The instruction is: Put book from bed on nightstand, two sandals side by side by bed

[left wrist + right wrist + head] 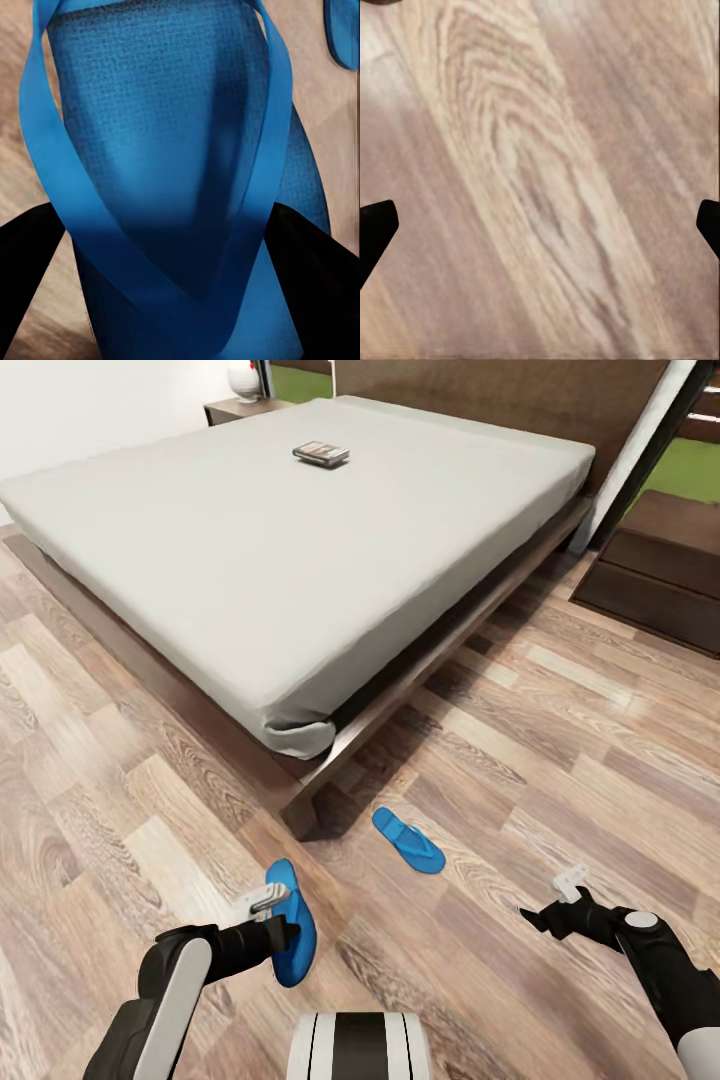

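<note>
While wrist-hidden, head-view book [321, 453] on bed [250, 580].

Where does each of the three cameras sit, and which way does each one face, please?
Head view: on the robot's head, facing forward and down at the bed, the book and the wood floor; both arms and a bit of the trunk show.
Left wrist view: by the left claw, facing a blue sandal between its dark fingers.
Right wrist view: by the right claw, facing bare floor, fingertips at the edges.
Shared: the sandal at the left claw shows in the head and left wrist views.
</note>
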